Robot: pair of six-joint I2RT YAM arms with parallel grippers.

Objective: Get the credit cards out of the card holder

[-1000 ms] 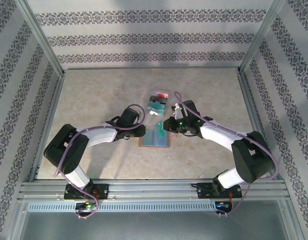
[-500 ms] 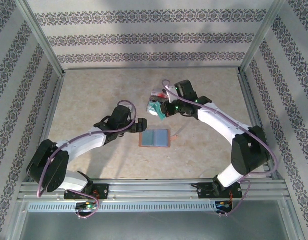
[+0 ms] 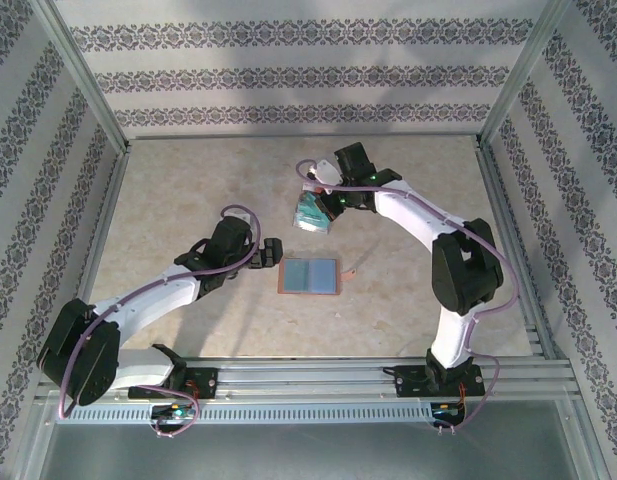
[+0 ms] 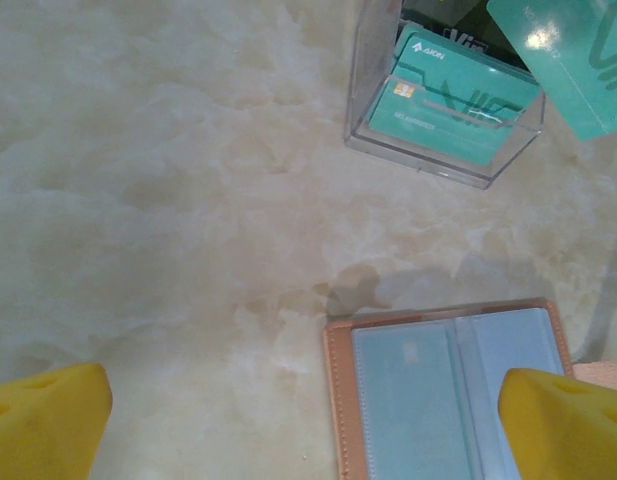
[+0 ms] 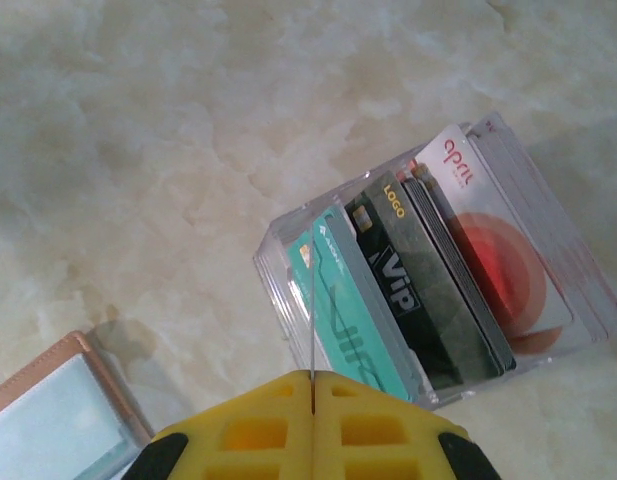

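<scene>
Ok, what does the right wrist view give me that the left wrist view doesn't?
Right wrist: a white plastic card with a red circle at the end of the stack, and the yellow right fingers shut. Left wrist: the flat face of the held teal card, and the yellow left fingers spread wide. Both: the clear plastic box of cards and the open brown leather card holder.

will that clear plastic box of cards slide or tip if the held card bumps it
Probably slides rather than tips: the clear plastic card box sits low and wide on the smooth marble-look tabletop. It looks light, even holding several stacks of cards, so a nudge from the teal card in the right fingers could shift it.
</scene>
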